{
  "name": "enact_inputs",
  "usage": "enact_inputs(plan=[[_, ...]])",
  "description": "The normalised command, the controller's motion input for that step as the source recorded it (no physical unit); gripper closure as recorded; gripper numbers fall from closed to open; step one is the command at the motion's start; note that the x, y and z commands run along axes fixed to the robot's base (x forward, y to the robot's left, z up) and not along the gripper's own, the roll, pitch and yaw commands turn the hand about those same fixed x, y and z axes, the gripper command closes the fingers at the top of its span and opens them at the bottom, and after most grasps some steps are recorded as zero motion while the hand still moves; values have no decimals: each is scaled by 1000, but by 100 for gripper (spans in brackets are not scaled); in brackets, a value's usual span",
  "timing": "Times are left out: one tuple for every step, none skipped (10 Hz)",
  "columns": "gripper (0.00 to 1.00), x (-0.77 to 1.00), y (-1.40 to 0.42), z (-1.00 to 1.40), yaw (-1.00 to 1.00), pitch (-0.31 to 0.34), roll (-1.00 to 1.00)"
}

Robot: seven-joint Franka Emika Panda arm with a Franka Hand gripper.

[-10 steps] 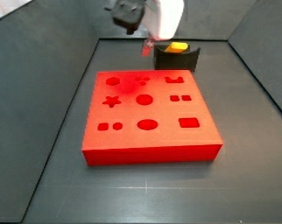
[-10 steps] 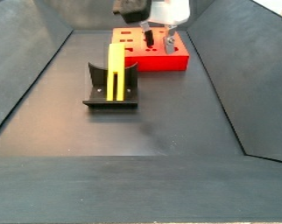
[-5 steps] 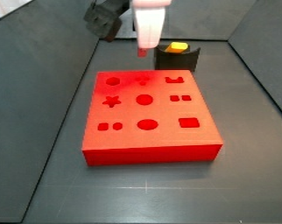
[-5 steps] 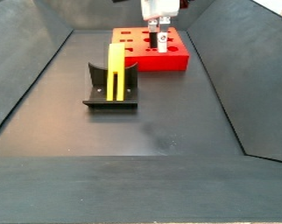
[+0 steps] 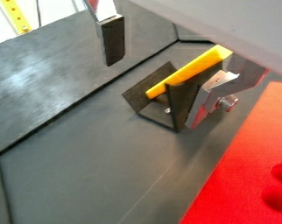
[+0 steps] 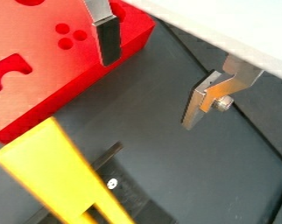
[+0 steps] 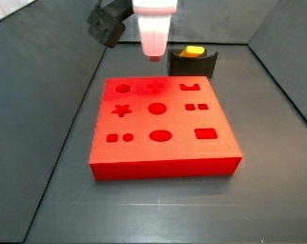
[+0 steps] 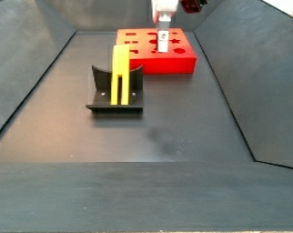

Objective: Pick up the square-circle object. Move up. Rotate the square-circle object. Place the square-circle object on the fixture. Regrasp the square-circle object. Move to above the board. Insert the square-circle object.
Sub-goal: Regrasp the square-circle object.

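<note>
The square-circle object, a yellow-orange bar [image 8: 120, 71], lies in the notch of the dark fixture [image 8: 115, 98]. It also shows on the fixture [image 7: 194, 66] in a side view [image 7: 194, 50] and in both wrist views [image 5: 190, 71] [image 6: 56, 175]. My gripper [image 7: 153, 48] hangs open and empty beside the fixture, above the far edge of the red board [image 7: 163, 124]. Its two fingers [image 5: 112, 39] [image 6: 207, 99] stand wide apart with nothing between them. The bar is apart from both fingers.
The red board [image 8: 156, 56] has darker shaped holes in its top. Dark sloping walls [image 7: 42, 86] enclose the grey floor [image 8: 149, 136] on both sides.
The gripper has turned about its wrist, over the board's far edge. The bar stays on the fixture.
</note>
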Motion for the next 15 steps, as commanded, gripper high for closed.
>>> enact_inputs(plan=[[0, 1000, 1, -20, -85, 196, 97], [0, 1000, -3, -15, -20, 200, 82], [0, 1000, -7, -10, 10, 201, 69], [0, 1000, -12, -11, 25, 197, 50], [0, 1000, -13, -9, 35, 196, 31], [0, 1000, -16, -6, 38, 192, 16], [0, 1000, -15, -5, 42, 197, 8], [0, 1000, -17, 0, 44, 203, 2], [0, 938, -19, -3, 43, 204, -10], [0, 865, -16, 1, 43, 207, -16], [0, 792, -16, 3, 44, 214, -20], [0, 706, -16, 1, 47, 220, -24], [0, 644, -16, 3, 50, 222, -29], [0, 586, -14, -1, 51, 227, -32], [0, 512, -14, 2, 54, 233, -33]])
